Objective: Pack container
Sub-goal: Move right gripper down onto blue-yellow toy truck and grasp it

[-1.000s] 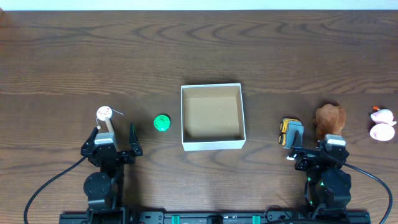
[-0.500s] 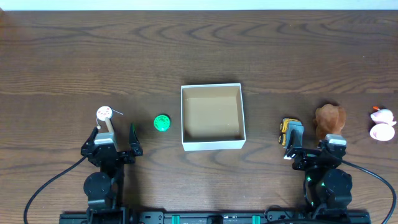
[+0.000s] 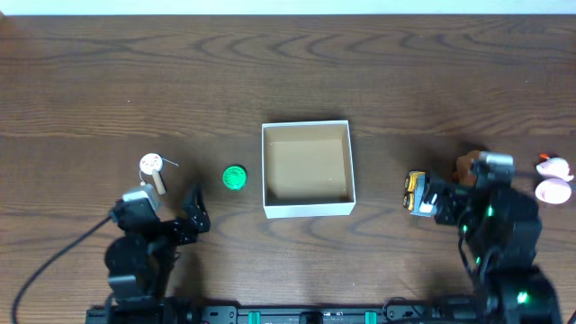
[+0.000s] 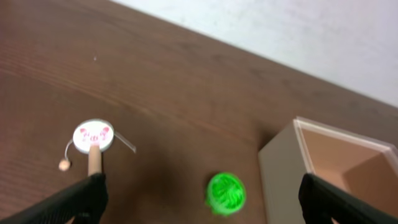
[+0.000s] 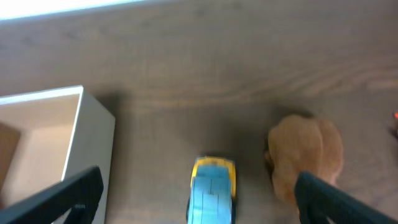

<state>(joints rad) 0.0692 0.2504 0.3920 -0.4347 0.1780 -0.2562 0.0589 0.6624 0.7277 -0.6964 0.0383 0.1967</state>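
The container [image 3: 306, 210] is a square white-walled box with a tan inside at the table's middle; it also shows in the left wrist view [image 4: 280, 168] and the right wrist view [image 5: 93, 143]. A green round toy [image 3: 234, 178] [image 4: 226, 193] lies left of it. A pig-faced rattle drum [image 3: 151, 166] [image 4: 93, 135] lies further left. A yellow and blue toy car [image 3: 416, 193] [image 5: 212, 190] and a brown plush [image 3: 468, 167] [image 5: 308, 152] lie to the right. My left gripper [image 3: 171, 203] [image 4: 204, 208] is open and empty, just short of the green toy. My right gripper [image 3: 439, 196] [image 5: 199, 202] is open over the car.
A pink and white duck toy [image 3: 553, 180] lies at the far right. The right arm covers part of the brown plush in the overhead view. The table's front edge is close behind both arm bases.
Both arms have risen. The right arm has moved away from the front edge, over the car and plush. The left arm has turned. Both grippers stay open. No toy has moved.
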